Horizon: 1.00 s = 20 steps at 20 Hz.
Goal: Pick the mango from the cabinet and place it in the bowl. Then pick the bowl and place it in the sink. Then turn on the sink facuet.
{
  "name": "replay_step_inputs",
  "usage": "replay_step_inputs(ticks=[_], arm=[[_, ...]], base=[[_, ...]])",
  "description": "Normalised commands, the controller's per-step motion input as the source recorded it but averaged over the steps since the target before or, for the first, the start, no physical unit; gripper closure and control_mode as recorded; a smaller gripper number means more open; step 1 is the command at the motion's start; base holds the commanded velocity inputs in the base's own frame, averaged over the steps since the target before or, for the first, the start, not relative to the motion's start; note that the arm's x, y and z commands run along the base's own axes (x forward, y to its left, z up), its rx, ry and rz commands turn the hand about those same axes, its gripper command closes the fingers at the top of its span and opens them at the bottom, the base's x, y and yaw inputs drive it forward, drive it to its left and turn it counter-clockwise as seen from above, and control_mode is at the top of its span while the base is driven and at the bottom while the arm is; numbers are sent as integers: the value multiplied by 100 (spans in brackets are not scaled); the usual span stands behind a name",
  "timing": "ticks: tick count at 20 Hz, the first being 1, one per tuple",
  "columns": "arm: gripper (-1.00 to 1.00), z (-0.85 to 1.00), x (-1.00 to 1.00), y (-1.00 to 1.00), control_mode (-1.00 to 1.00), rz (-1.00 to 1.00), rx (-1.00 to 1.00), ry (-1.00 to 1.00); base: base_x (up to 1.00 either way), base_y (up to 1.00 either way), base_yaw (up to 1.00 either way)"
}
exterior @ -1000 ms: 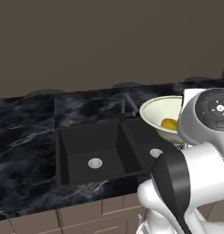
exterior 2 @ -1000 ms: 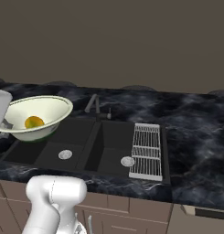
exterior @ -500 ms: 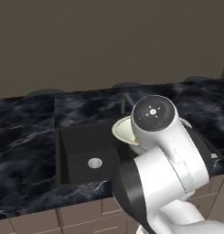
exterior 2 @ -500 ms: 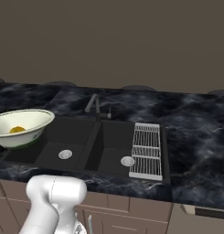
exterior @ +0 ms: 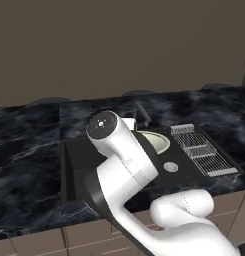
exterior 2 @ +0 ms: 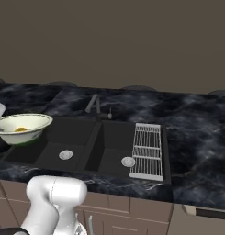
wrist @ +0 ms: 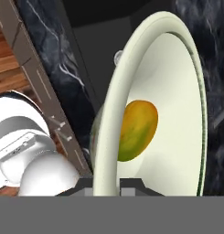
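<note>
My gripper (wrist: 107, 185) is shut on the rim of the cream-white bowl (wrist: 177, 114), with the rim running between the two finger tips. The yellow-orange mango (wrist: 137, 129) lies inside the bowl. In the right base view the bowl (exterior 2: 23, 128) hangs level over the left end of the black sink (exterior 2: 54, 153), with the mango (exterior 2: 21, 130) in it. In the left base view my arm hides most of the bowl (exterior: 158, 141) above the sink (exterior: 74, 165). The dark sink faucet (exterior 2: 94, 104) stands behind the basins. The cabinet is below the counter.
A ribbed metal drain rack (exterior 2: 147, 150) lies over the right side of the sink, also visible as the rack (exterior: 200, 149) from the left. Black marble counter (exterior 2: 196, 137) surrounds the basins. Brown drawer fronts (exterior 2: 132, 211) run below.
The arm has swung the bowl, mango inside, leftwards and down from above the counter to just over the sink. The grip on the rim has stayed shut.
</note>
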Motion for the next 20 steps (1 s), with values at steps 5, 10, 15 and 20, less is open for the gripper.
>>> replay_step_inputs(ticks=[5, 10, 15, 20], arm=[[100, -90, 96, 6, -100, 0, 6, 0], [100, -93, 92, 9, -100, -6, 6, 0], [100, -71, 89, 6, -100, -17, 2, 0], [100, -58, 73, 36, -100, -24, 3, 0]], base=[[0, 0, 0], [0, 0, 0], [0, 0, 0], [0, 0, 0]])
